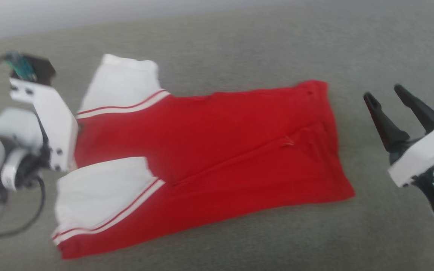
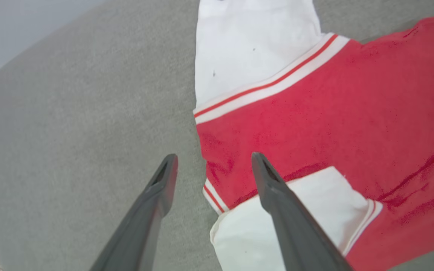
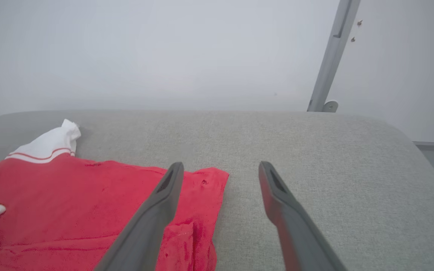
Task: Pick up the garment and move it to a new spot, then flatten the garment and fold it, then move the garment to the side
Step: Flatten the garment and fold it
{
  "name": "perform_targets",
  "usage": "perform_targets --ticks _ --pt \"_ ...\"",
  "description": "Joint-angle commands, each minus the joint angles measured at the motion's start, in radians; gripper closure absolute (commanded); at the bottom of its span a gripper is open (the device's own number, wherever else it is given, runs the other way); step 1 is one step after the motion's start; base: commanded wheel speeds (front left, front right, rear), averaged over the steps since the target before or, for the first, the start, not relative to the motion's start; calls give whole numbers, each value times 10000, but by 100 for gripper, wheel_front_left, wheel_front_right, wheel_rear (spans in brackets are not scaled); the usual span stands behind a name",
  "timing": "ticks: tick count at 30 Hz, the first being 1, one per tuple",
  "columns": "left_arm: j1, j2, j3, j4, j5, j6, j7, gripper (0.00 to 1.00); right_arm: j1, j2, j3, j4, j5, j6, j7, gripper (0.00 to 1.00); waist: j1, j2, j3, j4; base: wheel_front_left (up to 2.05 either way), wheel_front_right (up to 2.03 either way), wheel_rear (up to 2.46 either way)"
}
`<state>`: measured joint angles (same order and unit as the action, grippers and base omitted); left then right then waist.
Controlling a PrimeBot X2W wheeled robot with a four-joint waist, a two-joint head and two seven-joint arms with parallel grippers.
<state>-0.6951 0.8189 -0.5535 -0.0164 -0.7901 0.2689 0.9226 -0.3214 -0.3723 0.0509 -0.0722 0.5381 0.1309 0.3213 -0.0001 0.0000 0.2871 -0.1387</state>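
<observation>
The garment (image 1: 217, 143) lies flat on the grey fabric surface (image 1: 239, 49), a red body folded lengthwise with two white sleeves with red-striped trim at its left end. No print shows on the upper face. In the left wrist view my left gripper (image 2: 213, 162) is open just above the garment's (image 2: 315, 124) edge between the two sleeves, holding nothing. In the head view that arm's white wrist (image 1: 47, 113) stands at the garment's left end. My right gripper (image 1: 384, 92) is open and empty, off the hem end to the right. Its left finger hangs over the garment's (image 3: 70, 195) hem corner in the right wrist view, where the gripper (image 3: 220, 165) is raised above the surface.
The grey surface (image 3: 315, 158) has rounded edges and bare room behind and to the right of the garment. A pale wall rises behind it, with a slanted metal post (image 3: 332, 56) at the back right. A dark cable (image 1: 32, 222) loops under my left arm.
</observation>
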Motion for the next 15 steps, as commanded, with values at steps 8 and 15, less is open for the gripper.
perform_targets --ticks 8,15 --pt "-1835 -132 89 1955 407 -815 -209 0 -541 339 588 674 19 -3 -1833 0 1 0 1064 -1656 0 0 0" --pt "-3026 -289 118 3602 573 -1331 -394 0 -766 308 966 1149 318 -4 -2401 0 1 0 1748 -2235 0 0 0"
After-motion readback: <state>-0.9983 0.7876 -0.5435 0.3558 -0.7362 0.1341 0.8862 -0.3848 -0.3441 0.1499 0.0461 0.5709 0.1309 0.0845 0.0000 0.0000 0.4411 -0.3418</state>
